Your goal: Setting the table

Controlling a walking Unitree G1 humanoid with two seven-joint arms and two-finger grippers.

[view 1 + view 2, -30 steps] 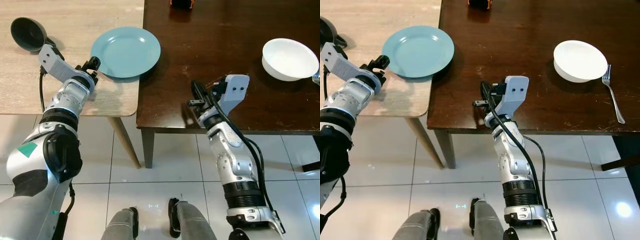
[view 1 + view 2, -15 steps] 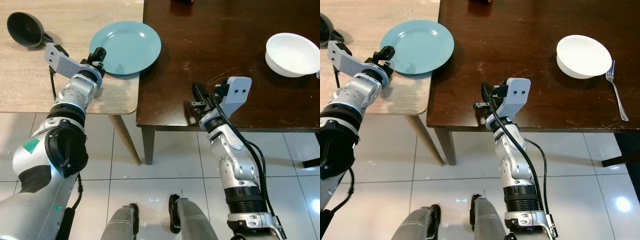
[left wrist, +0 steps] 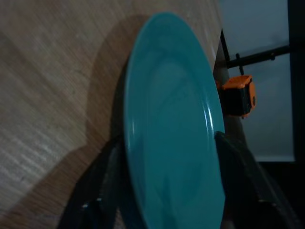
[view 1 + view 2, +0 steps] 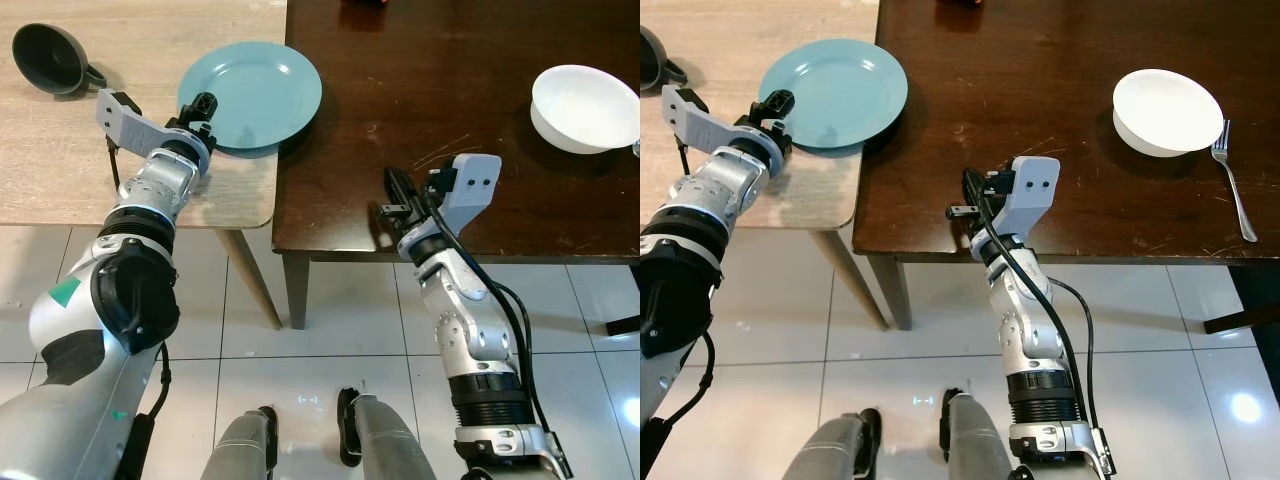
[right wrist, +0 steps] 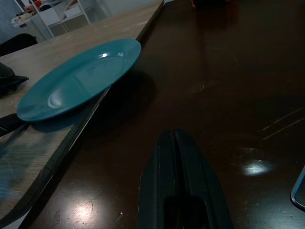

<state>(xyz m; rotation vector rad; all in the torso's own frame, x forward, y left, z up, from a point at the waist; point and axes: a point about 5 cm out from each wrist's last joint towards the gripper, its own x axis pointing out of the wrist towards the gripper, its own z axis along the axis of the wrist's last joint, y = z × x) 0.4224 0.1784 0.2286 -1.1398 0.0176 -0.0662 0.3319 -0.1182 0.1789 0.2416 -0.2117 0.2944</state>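
The teal plate [image 4: 250, 96] lies at the right edge of the light wooden table [image 4: 60, 160], and its right rim reaches over the gap onto the dark wooden table [image 4: 440, 120] that stands just beside. The left gripper [image 4: 200, 108] is at the plate's near-left rim; in the left wrist view its two black fingers [image 3: 107, 176] stand apart, one on each side of the plate's edge, so the gripper is open around the rim and not yet closed on it. The right gripper [image 4: 396, 188] rests low over the near edge of the dark table, and in the right wrist view its fingers [image 5: 178, 181] are pressed together with nothing between them. A white bowl [image 4: 1167, 112] sits near the far right part of the dark table, with a fork [image 4: 1232, 190] just beside it toward the right edge. A dark cup [image 4: 50, 60] with a handle stands at the far left part of the light table, well apart from the plate. A small orange object [image 3: 238, 95] is seen beyond the plate on the dark table.
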